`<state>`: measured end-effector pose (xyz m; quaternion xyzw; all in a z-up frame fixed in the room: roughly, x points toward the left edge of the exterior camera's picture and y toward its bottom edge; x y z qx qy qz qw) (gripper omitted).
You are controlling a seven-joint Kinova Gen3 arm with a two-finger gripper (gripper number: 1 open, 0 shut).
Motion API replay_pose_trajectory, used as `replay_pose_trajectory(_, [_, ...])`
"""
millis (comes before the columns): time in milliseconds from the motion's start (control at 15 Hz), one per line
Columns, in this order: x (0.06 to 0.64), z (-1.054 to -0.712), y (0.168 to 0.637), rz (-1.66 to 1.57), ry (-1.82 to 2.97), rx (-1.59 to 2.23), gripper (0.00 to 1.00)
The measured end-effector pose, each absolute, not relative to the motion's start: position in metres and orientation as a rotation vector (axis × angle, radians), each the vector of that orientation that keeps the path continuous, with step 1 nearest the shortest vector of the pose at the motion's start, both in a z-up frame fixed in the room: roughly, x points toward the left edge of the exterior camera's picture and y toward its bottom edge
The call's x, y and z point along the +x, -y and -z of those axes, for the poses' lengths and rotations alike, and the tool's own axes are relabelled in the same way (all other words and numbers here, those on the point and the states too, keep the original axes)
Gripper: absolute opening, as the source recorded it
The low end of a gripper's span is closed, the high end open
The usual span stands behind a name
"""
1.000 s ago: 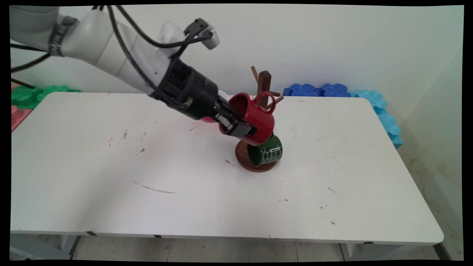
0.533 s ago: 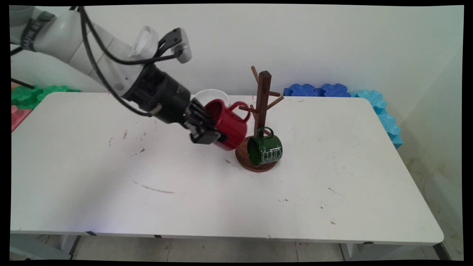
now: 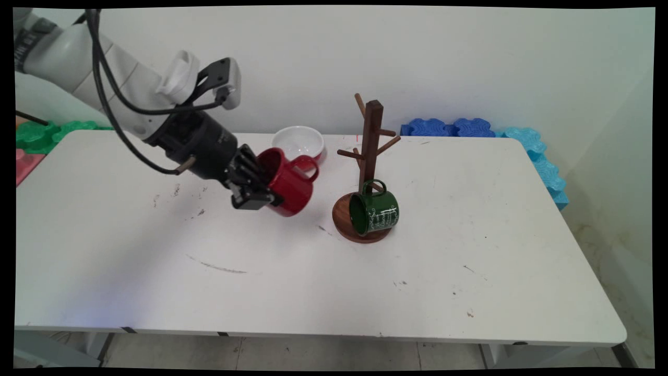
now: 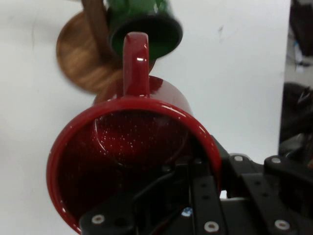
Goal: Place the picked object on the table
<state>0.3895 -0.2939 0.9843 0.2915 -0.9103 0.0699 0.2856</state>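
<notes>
My gripper (image 3: 261, 192) is shut on the rim of a red mug (image 3: 288, 181), one finger inside the cup and one outside. The mug hangs tilted above the table, its handle (image 3: 308, 166) pointing toward the wooden mug tree (image 3: 369, 151) to its right. In the hand view the red mug (image 4: 132, 147) fills the middle, mouth toward the camera, with my gripper (image 4: 195, 196) clamped on its lower right rim. A green mug (image 3: 374, 211) hangs on a low peg of the tree, over the round wooden base (image 3: 344, 222). Beyond the red mug's handle, the hand view shows the green mug (image 4: 142, 24).
A white bowl with a red outside (image 3: 299, 142) stands behind the red mug near the table's far edge. Blue foam tiles (image 3: 454, 127) lie at the back right, green ones (image 3: 47, 130) at the back left. The white table (image 3: 469, 250) stretches open in front.
My gripper has carried the red mug leftward and away from the mug tree, uncovering the tree's pegs and the white bowl behind.
</notes>
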Motion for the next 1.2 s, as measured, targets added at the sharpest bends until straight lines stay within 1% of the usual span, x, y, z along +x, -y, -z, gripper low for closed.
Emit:
replay_pose_trajectory(600, [0.428,-0.957,0.313,-0.256,2.589,0.722,0.0])
replay_pose_trajectory(1200, [0.437,-0.916,0.343,-0.295,2.692,0.67,0.0])
